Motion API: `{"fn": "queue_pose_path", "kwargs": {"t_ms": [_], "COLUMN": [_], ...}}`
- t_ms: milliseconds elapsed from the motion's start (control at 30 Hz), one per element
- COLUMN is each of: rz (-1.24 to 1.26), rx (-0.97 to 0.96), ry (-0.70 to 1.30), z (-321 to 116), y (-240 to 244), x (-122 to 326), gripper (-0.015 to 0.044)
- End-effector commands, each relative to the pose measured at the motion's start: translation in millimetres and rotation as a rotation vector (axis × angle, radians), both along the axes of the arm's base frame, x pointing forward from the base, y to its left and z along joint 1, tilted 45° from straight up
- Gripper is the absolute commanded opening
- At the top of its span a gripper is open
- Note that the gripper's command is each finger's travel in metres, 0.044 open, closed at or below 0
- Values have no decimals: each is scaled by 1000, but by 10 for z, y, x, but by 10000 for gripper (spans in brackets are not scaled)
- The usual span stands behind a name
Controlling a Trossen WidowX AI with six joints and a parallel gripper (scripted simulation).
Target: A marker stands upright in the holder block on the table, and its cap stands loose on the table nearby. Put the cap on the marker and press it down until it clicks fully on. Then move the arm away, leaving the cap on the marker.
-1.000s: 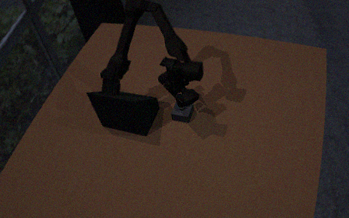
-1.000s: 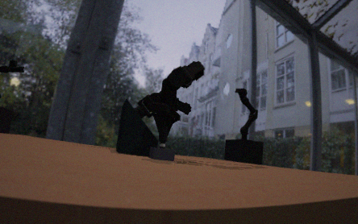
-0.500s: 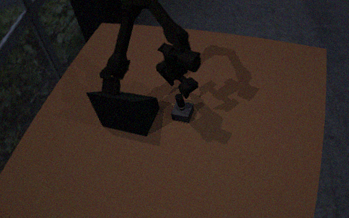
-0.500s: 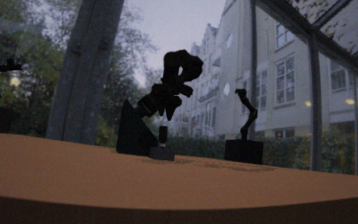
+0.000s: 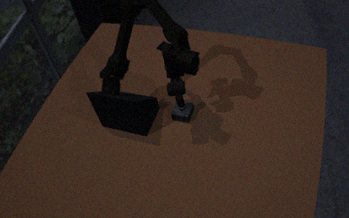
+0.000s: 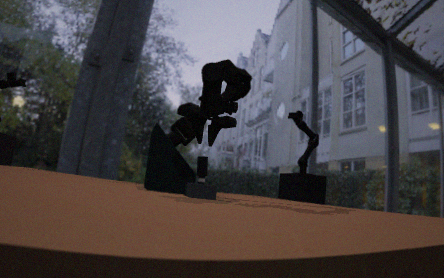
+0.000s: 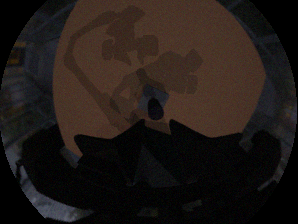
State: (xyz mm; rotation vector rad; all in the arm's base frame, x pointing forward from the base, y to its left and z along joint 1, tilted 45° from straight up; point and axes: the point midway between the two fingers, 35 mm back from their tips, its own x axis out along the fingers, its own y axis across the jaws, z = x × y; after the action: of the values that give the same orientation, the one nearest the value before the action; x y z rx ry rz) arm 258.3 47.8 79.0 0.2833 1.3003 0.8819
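The holder block (image 5: 183, 115) (image 6: 201, 191) (image 7: 144, 101) is small and grey and sits on the orange table. The marker (image 6: 202, 179) stands upright in it, with a short pale part showing above the block. The dark cap (image 5: 180, 102) (image 6: 202, 163) (image 7: 155, 109) sits upright on top of the marker. Whether it is fully seated is too dark and small to tell. My gripper (image 6: 205, 143) (image 7: 157, 122) is open and empty. Its fingertips are apart, just above the cap in the exterior view, with a gap between them and the cap.
A dark slanted panel (image 5: 124, 111) (image 6: 164, 167) stands close beside the holder block, between it and the arm's base. A black box (image 6: 302, 188) with another arm on it stands farther back. The arm's shadows fall across the table (image 5: 118, 201) (image 6: 125, 225).
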Motion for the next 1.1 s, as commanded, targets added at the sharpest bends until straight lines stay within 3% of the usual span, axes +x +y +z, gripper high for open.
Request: {"fn": "queue_pose_path", "kwargs": {"t_ms": [0, 100, 1067], "rz": [-277, -277, -277], "rx": [4, 4, 5], "ry": [275, 275, 275], "z": [-48, -48, -232], "y": [16, 16, 201], "x": [-19, -19, -18], "gripper": [72, 0, 0]}}
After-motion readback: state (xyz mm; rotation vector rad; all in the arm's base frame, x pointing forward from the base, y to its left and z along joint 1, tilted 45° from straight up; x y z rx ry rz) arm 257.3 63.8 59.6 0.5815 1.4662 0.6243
